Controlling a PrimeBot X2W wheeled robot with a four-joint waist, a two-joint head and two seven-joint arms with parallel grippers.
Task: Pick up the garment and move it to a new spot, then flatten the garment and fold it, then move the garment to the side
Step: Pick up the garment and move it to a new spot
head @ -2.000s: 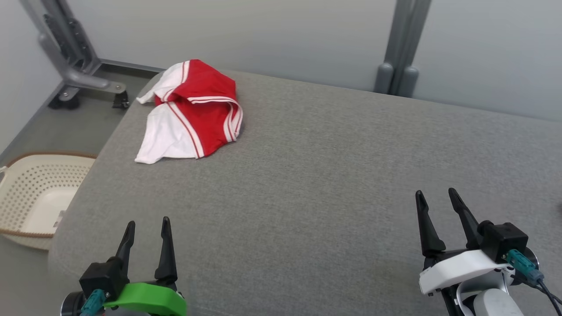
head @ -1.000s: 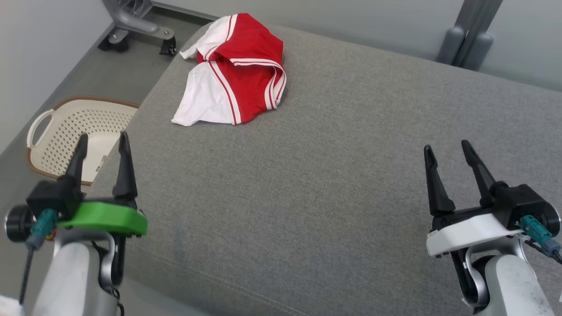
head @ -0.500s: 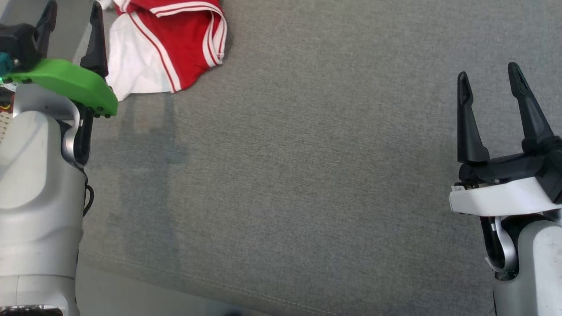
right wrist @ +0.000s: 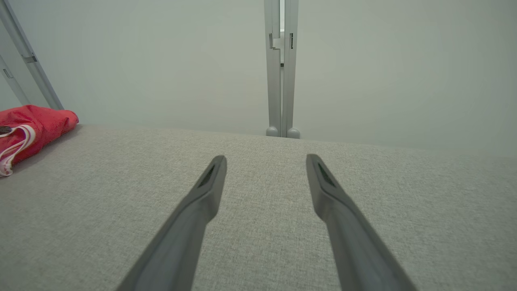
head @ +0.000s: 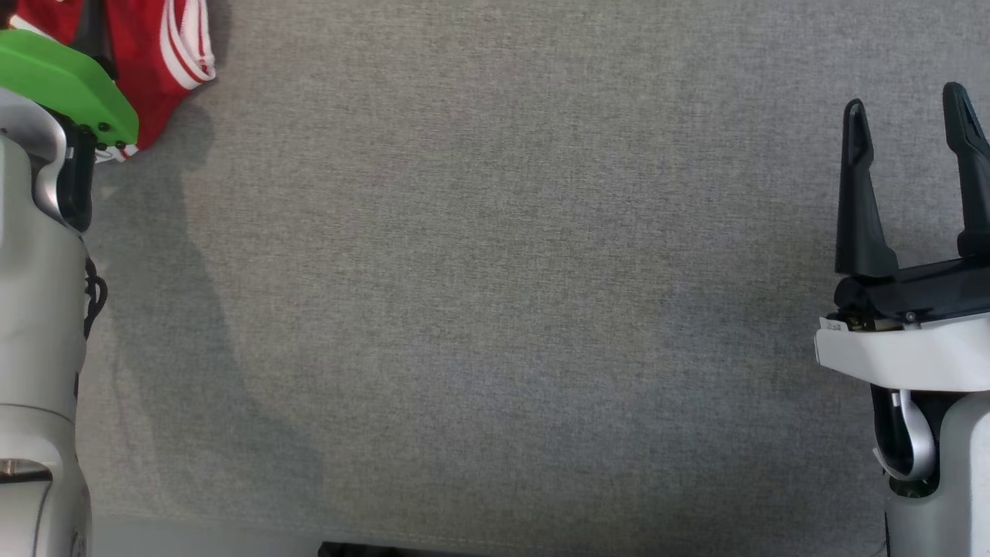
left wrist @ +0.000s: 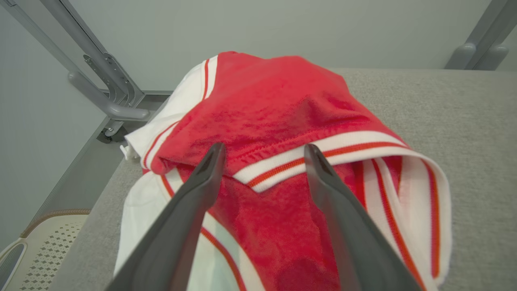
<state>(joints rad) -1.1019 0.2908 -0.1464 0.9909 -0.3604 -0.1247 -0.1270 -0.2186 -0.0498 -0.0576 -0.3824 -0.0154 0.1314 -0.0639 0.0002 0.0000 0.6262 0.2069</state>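
One crumpled red-and-white striped fabric garment [left wrist: 282, 105] is lying near the left edge of the one grey woven upholstered surface [head: 495, 309]. Two grippers are showing. The left gripper [left wrist: 264, 148] is hovering close over the garment, its two dark fingers spread wide and grasping nothing. The right gripper [head: 903, 99] is hanging well apart from the garment over bare grey cloth, its two fingers likewise spread and empty. One cream perforated plastic basket [left wrist: 36, 250] is sitting on the floor beside that left edge.
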